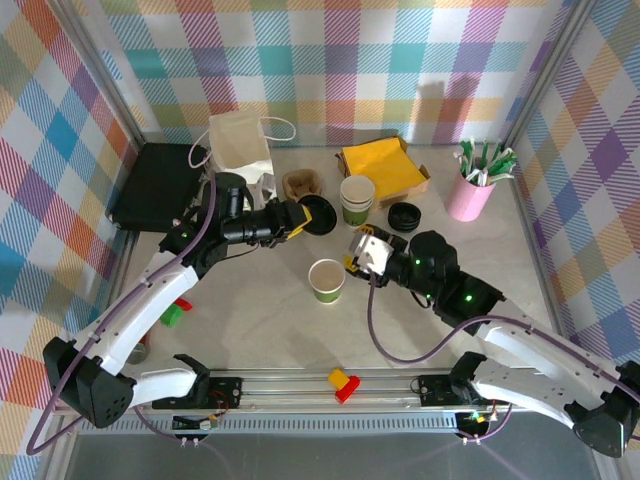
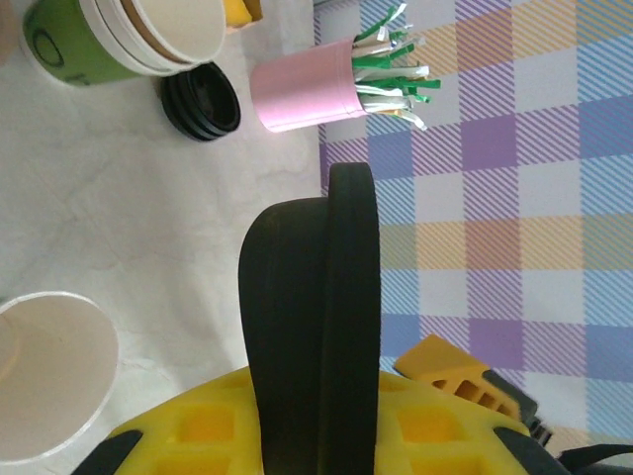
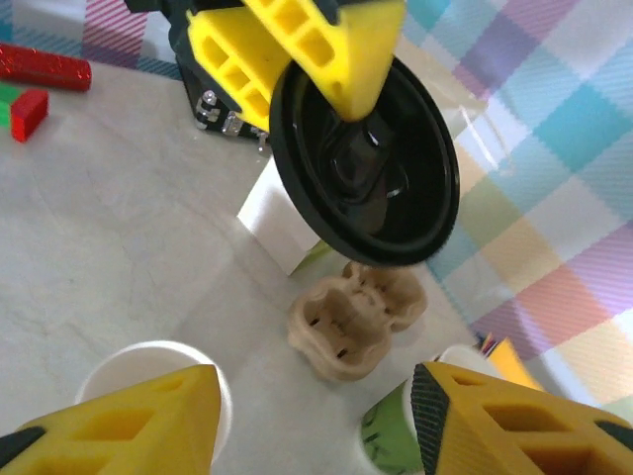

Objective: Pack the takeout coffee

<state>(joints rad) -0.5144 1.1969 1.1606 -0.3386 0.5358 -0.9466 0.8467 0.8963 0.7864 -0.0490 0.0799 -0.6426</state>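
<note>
As left end effector (image 1: 302, 217) pinches lid (image 1: 320, 213), cup (image 1: 327, 281) sits apart — lidless.

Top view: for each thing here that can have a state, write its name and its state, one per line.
green cup: upright, lidless.
black lid: off the cup, gripped by the left hand.
right hand: open, empty.
white bag: standing upright.

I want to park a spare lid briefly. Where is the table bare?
Free: the tabletop between the lidless green paper cup and the near metal rail; also the patch nearer than the pink cup of straws. Crowded: the back row, from the white paper bag to the stacked cream-rimmed cups.
</note>
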